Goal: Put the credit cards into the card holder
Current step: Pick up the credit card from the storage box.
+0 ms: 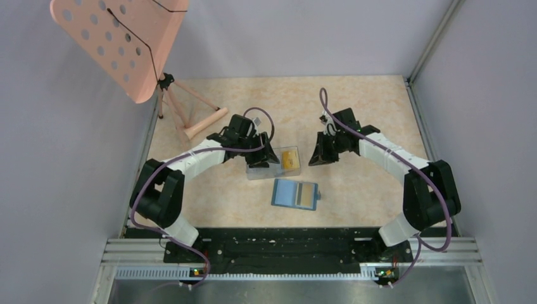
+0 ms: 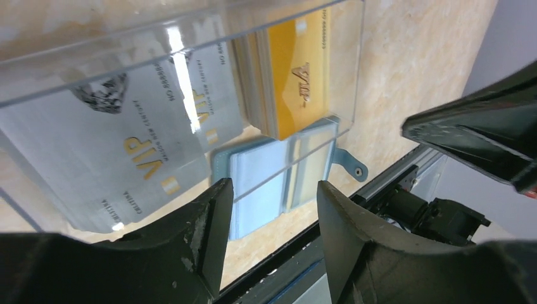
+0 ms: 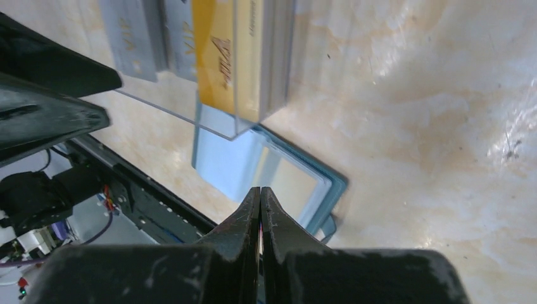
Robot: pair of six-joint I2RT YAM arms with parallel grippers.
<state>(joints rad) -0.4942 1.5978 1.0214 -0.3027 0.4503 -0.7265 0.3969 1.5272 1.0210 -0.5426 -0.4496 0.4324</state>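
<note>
A clear plastic box (image 1: 271, 166) holds the credit cards: an orange-yellow stack (image 1: 290, 158) (image 2: 297, 76) (image 3: 215, 50) and silver VIP cards (image 2: 126, 145) (image 3: 136, 38). The teal-blue card holder (image 1: 294, 194) (image 2: 263, 174) (image 3: 231, 168) lies open and flat just in front of the box, its snap tab (image 2: 352, 166) to the right. My left gripper (image 1: 265, 155) (image 2: 272, 185) hangs over the box's left part, open, with nothing between its fingers. To the right of the box my right gripper (image 1: 320, 157) (image 3: 260, 190) is shut, with nothing visibly held.
A pink perforated stand on a tripod (image 1: 120, 44) stands at the back left. Grey walls close in the table on both sides. A black and metal rail (image 1: 291, 250) runs along the near edge, just in front of the card holder.
</note>
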